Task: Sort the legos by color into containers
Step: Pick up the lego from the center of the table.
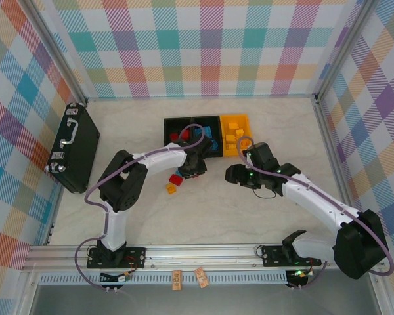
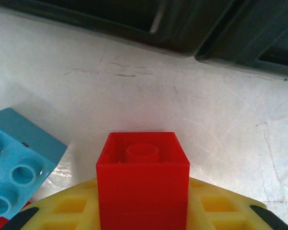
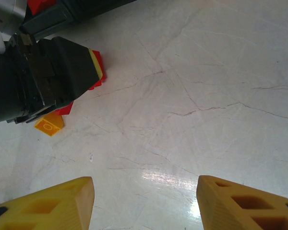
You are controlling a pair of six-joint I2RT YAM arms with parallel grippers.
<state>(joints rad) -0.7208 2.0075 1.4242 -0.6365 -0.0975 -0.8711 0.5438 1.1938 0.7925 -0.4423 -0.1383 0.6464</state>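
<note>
My left gripper [image 2: 143,215] is clamped on a red brick [image 2: 143,177], hollow side up, with a blue brick [image 2: 19,158] just beside it at 9 o'clock. The containers [image 2: 201,28] lie at 12 o'clock, their insides cut off. My right gripper [image 3: 144,201] hangs apart, empty.

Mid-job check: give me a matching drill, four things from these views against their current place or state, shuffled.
Things:
1. red lego
2. blue lego
3. right gripper
4. black case

Place or state:
a. open above bare table
b. at the table's far left
c. clamped in the left gripper
d. loose beside the red lego

Pairs: 1-c, 2-d, 3-a, 4-b
</note>
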